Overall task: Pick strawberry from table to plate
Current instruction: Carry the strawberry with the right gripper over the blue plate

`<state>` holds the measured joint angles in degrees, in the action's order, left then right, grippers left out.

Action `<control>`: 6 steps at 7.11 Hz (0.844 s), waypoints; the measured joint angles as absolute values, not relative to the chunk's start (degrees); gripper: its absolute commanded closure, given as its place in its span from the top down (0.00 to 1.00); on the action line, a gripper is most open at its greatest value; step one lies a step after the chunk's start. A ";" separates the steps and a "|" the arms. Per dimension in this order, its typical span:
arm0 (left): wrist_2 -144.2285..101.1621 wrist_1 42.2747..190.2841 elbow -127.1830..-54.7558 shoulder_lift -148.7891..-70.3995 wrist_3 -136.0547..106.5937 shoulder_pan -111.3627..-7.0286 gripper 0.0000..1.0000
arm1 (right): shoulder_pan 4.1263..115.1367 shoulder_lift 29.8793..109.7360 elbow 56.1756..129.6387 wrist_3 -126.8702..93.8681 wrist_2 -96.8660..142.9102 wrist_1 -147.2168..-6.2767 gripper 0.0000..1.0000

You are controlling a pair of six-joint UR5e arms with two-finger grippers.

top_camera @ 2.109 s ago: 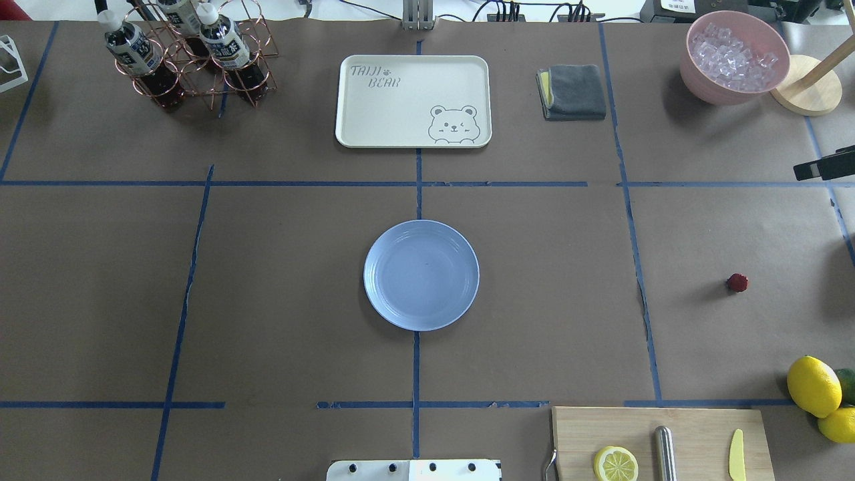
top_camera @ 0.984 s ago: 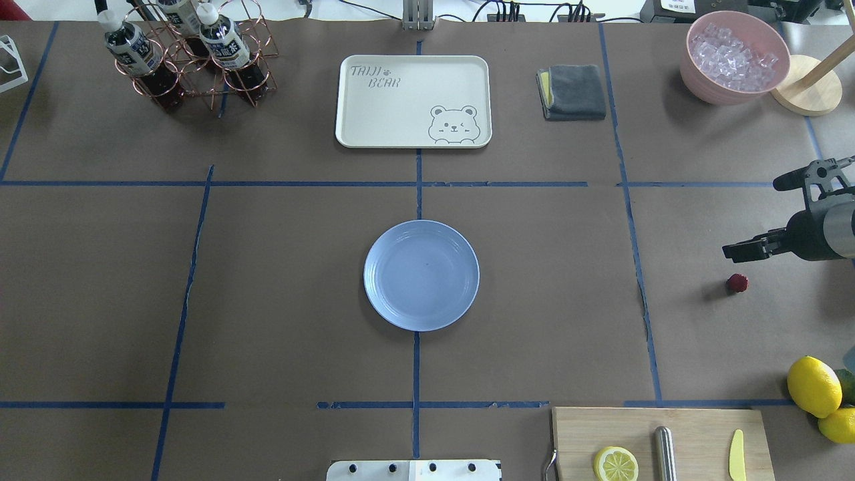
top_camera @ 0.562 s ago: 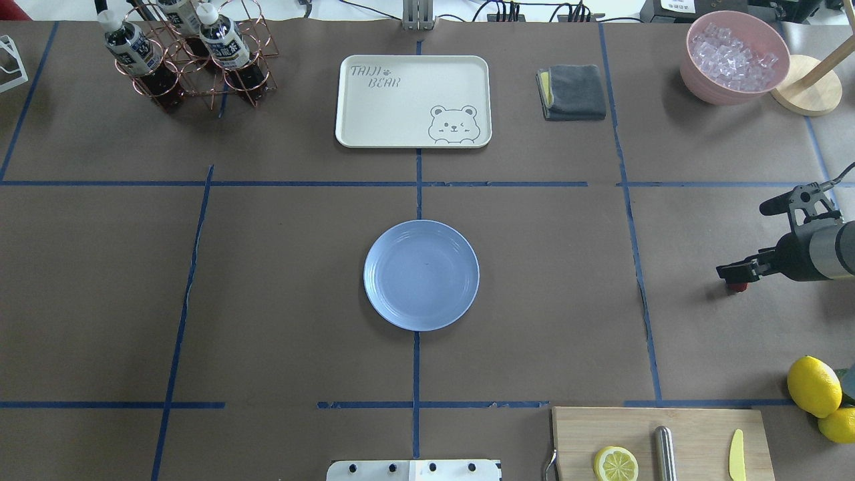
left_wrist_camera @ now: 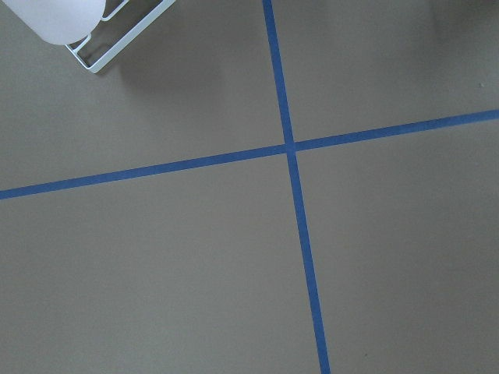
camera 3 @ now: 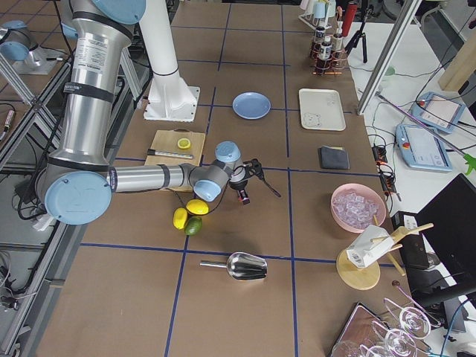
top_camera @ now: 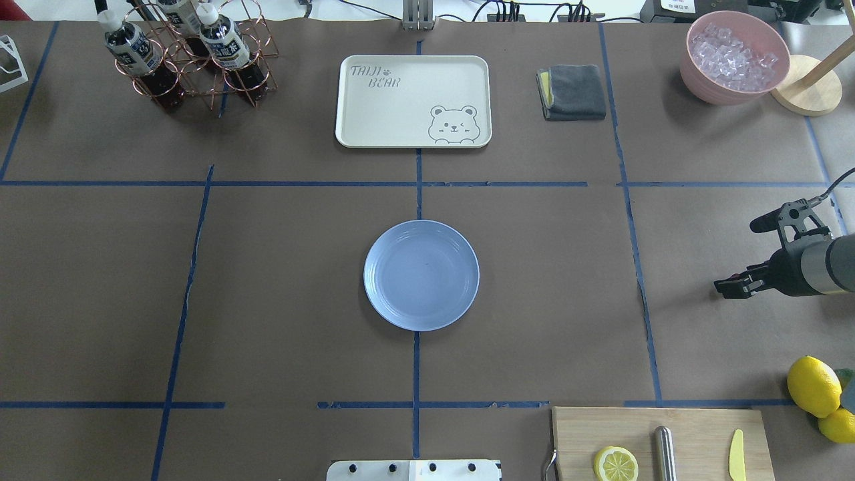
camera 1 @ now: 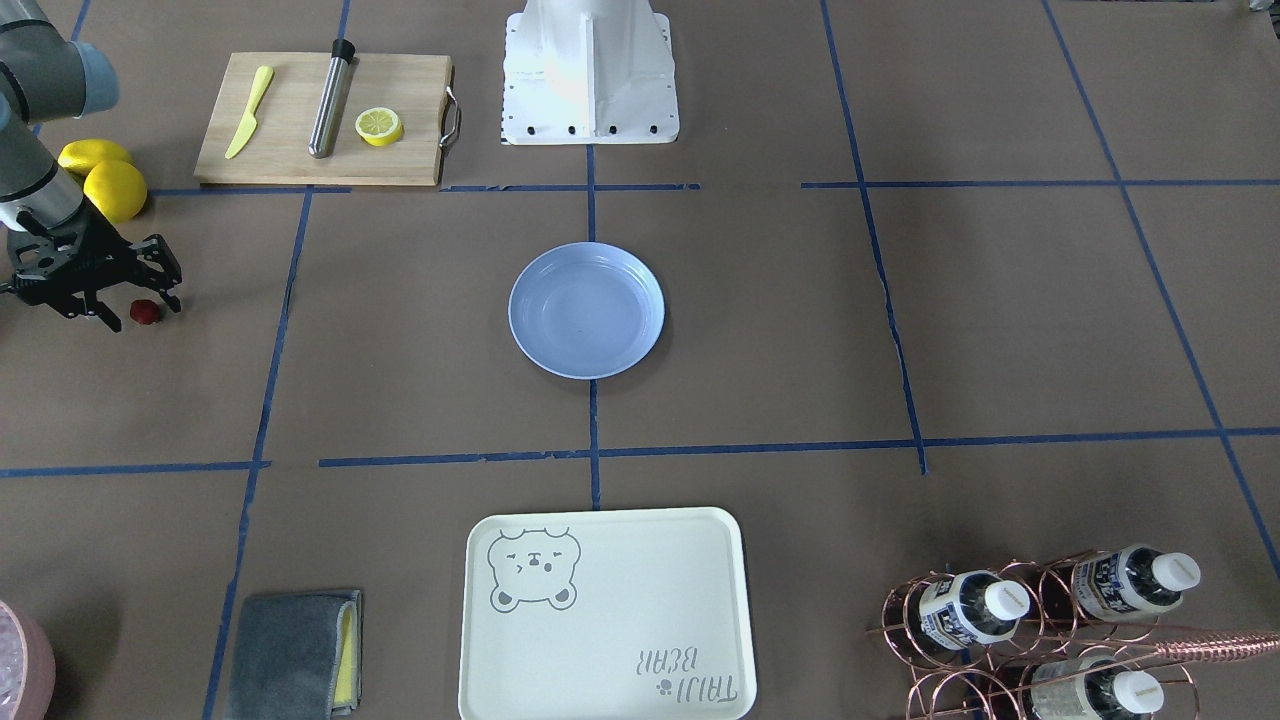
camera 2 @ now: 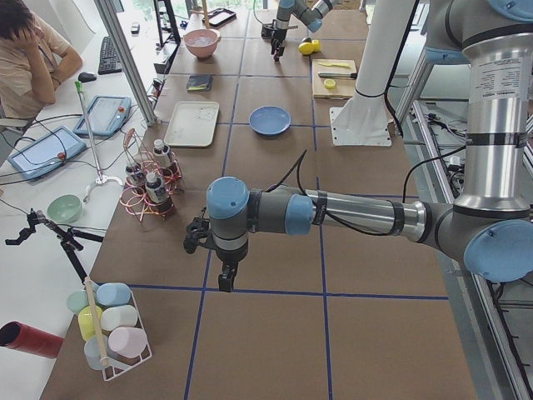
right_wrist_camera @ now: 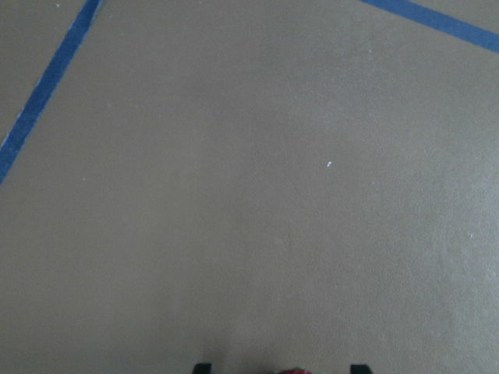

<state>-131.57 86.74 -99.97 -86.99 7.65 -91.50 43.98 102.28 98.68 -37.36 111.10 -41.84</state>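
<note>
You've got bare brown-paper table (top_camera: pixel 554 280) btwn the right gripper (top_camera: pixel 728 288) & the round light-blue plastic plate (top_camera: pixel 421 275): flat blue tape lines (top_camera: pixel 624 184) only, open lane. Nearest obstacles: yellow lemons (top_camera: pixel 813 386) & wooden cutting board (top_camera: pixel 695 427), robot side, well apart from that lane. Folded grey cloth (top_camera: pixel 573 91) sits far side.
</note>
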 measured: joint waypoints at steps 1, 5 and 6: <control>-131.57 86.75 -100.04 -87.01 7.65 -91.50 1.00 | 43.97 102.28 99.05 -37.28 110.95 -41.83 0.00; -131.57 86.69 -100.31 -87.01 7.65 -91.49 1.00 | 43.33 93.88 106.44 -42.18 110.18 -51.28 0.00; -131.57 86.68 -100.34 -87.01 7.65 -91.49 1.00 | 42.23 88.14 108.57 -46.07 109.93 -58.14 0.00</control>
